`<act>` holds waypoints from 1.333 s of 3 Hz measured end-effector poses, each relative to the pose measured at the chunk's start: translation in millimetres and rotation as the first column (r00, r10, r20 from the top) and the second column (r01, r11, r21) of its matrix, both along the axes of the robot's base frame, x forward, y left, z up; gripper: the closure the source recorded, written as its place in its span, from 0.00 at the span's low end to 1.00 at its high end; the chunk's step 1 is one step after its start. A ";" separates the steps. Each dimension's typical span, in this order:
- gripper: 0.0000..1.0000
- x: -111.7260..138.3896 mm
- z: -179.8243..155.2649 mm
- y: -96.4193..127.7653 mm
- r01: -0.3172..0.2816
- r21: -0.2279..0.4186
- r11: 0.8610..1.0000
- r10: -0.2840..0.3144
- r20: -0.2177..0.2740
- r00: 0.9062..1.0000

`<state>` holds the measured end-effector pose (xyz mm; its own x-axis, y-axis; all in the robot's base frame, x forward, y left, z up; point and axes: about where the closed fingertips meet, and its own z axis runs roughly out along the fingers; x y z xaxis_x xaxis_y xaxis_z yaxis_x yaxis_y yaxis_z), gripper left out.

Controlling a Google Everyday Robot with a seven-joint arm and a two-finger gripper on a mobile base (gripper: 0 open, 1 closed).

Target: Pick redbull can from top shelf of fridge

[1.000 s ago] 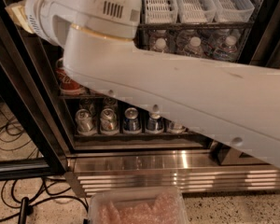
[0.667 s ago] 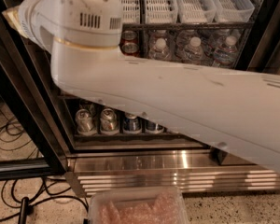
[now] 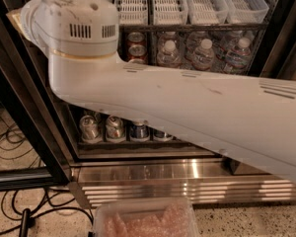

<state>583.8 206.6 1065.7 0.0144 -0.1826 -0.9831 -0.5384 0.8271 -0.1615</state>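
The fridge (image 3: 34, 122) stands open in front of me, with its ribbed stainless-steel base (image 3: 187, 181) low in the camera view. The top shelf (image 3: 187, 26) runs along the upper edge and carries long white slotted trays (image 3: 167, 4). The redbull can is not in view. My white arm (image 3: 177, 107) crosses the whole picture from the lower right to its joint housing (image 3: 76, 28) at the upper left. My gripper is mostly hidden behind the housing, at the upper left.
Red cola cans (image 3: 136, 46) and water bottles (image 3: 202, 53) stand on the rack under the top shelf. Several cans (image 3: 113, 128) stand on the lowest rack. A clear plastic tub (image 3: 145, 218) sits on the floor in front. Black cables (image 3: 19, 209) lie at the lower left.
The arm's joint housing has moved left and slightly down, uncovering the red cola cans and more of the rack behind it.
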 end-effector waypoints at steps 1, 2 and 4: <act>0.16 0.0 0.1 0.0 0.000 0.000 1.000 0.000 0.000 1.000; 0.31 1.4 4.3 0.3 0.006 -0.016 1.000 -0.006 0.025 1.000; 0.52 23.0 17.3 -7.6 0.075 -0.004 0.997 -0.074 0.083 0.994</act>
